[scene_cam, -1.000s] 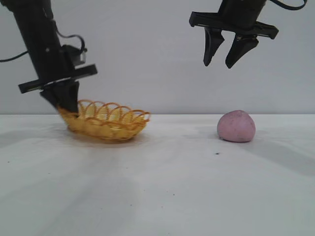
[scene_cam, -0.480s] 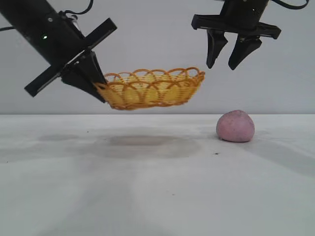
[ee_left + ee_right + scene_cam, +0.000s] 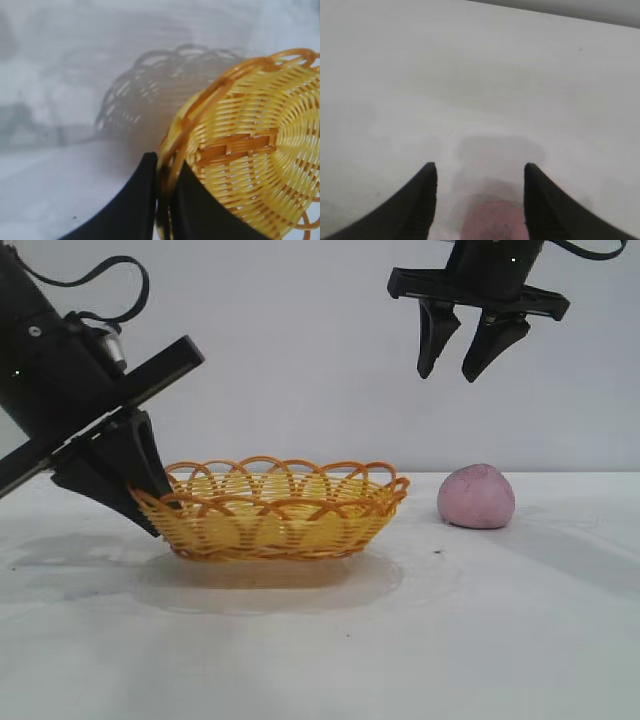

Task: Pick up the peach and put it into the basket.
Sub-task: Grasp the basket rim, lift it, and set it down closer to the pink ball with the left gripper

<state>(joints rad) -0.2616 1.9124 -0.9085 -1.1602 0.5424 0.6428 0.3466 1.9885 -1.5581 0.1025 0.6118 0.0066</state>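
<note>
Left tool (image 3: 150, 502): clamped tight on the basket's (image 3: 275, 510) looped rim at the basket's 9 o'clock end; in the wrist view the fingers (image 3: 132, 210) pinch the weave from both sides.
Basket: held just above the tabletop (image 3: 400, 640), its far end tipped slightly up.
Right tool (image 3: 458, 358): hanging high at 12 o'clock over the peach (image 3: 477, 497), jaws about half open, holding nothing, touching nothing.
Peach: on the tabletop at the basket's 3 o'clock, just clear of the rim.
</note>
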